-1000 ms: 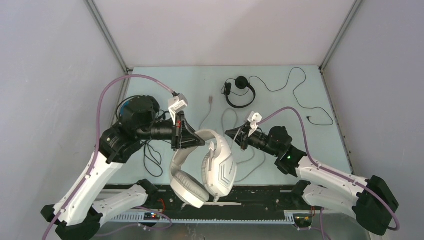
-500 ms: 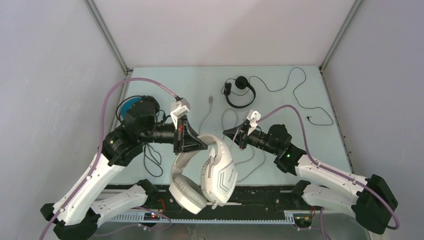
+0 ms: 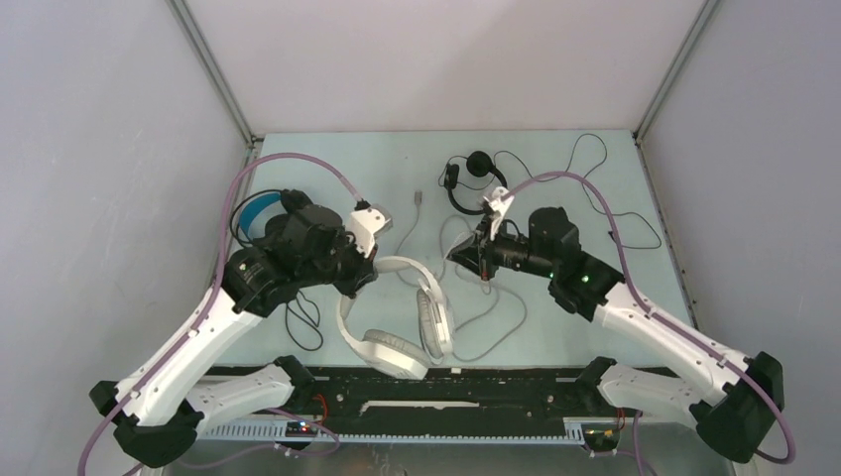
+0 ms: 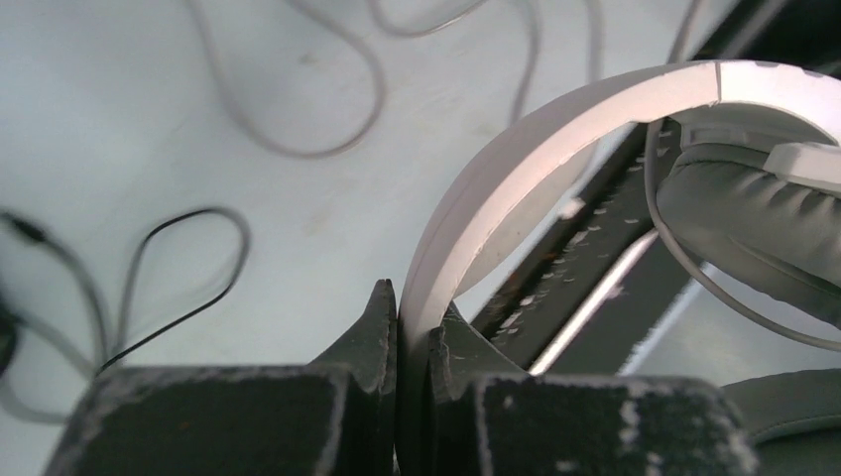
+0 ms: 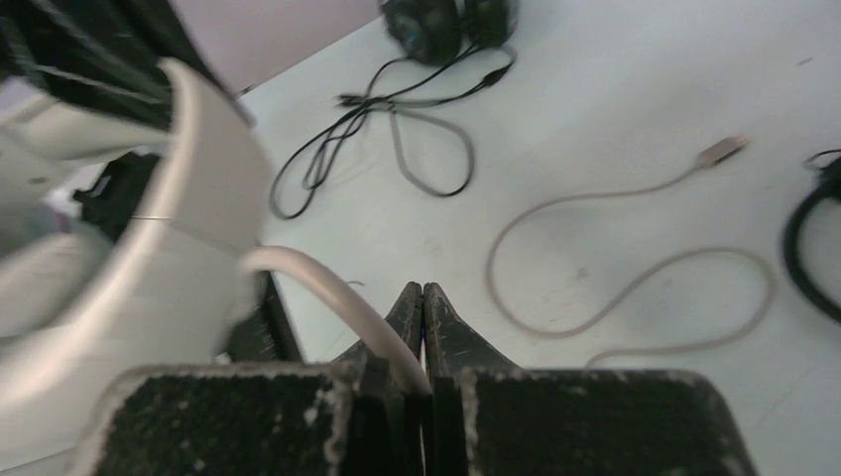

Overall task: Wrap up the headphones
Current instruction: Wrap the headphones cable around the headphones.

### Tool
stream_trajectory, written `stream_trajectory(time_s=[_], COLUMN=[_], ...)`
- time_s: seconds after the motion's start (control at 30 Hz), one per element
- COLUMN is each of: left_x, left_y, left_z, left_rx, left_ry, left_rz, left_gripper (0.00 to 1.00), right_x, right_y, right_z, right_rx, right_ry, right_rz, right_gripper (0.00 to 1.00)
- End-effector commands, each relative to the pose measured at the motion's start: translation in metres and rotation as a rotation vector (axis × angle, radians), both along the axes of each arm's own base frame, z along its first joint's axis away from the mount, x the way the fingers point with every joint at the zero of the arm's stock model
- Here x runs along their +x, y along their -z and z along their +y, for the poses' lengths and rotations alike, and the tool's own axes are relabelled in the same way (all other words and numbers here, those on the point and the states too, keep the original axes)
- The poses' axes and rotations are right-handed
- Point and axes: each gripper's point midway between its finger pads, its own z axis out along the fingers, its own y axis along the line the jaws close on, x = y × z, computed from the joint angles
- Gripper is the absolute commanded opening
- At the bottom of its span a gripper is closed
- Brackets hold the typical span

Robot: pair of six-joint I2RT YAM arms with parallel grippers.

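The large white over-ear headphones hang low over the table's near middle, earcups toward the front. My left gripper is shut on their white headband, which sits pinched between the jaws of this gripper. My right gripper, to the right of the headset, is shut on its grey cable, which arcs from the fingertips to the white headset. The small black on-ear headphones lie at the back. The bulky black headphones with blue lining lie at the left, partly hidden behind my left arm.
The grey cable's loose loops and USB plug lie on the table between the arms. Thin black cable from the small headset sprawls at the back right. A black rail runs along the near edge. Enclosure walls close in on both sides.
My left arm has swung and turned, carrying the white headset lower and a little back. My right gripper has barely moved, still holding the grey cable.
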Motion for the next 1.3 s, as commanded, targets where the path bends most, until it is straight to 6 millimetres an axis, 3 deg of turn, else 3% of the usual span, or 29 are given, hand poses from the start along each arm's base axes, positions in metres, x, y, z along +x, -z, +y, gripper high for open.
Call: stream_trajectory(time_s=[0.0, 0.17, 0.37, 0.53, 0.7, 0.83, 1.07, 1.27], left_x=[0.031, 0.043, 0.056, 0.066, 0.074, 0.083, 0.094, 0.095], left_y=[-0.020, -0.010, -0.009, -0.023, -0.041, -0.054, -0.071, -0.091], left_z=[0.031, 0.041, 0.048, 0.052, 0.054, 0.067, 0.088, 0.098], left_rx=[0.133, 0.241, 0.269, 0.206, 0.107, 0.043, -0.037, -0.245], left_ry=[-0.147, -0.190, -0.278, -0.424, -0.557, -0.696, -0.903, -1.036], left_rz=[-0.182, -0.219, -0.245, -0.265, -0.281, -0.332, -0.402, -0.426], left_gripper=[0.00, 0.00, 0.00, 0.00, 0.00, 0.00, 0.00, 0.00], right_x=[-0.037, -0.064, -0.082, -0.089, -0.088, -0.091, -0.095, -0.097], right_y=[0.005, -0.029, -0.067, -0.072, -0.092, -0.103, -0.102, -0.100], right_z=[0.008, 0.020, 0.040, 0.060, 0.076, 0.085, 0.100, 0.105], right_rx=[-0.055, 0.022, 0.132, 0.166, 0.257, 0.308, 0.306, 0.302], right_ry=[-0.137, -0.274, -0.387, -0.426, -0.425, -0.439, -0.433, -0.417], right_rz=[0.255, 0.349, 0.329, 0.381, 0.402, 0.386, 0.398, 0.374], right_gripper=[0.00, 0.00, 0.03, 0.07, 0.12, 0.14, 0.20, 0.21])
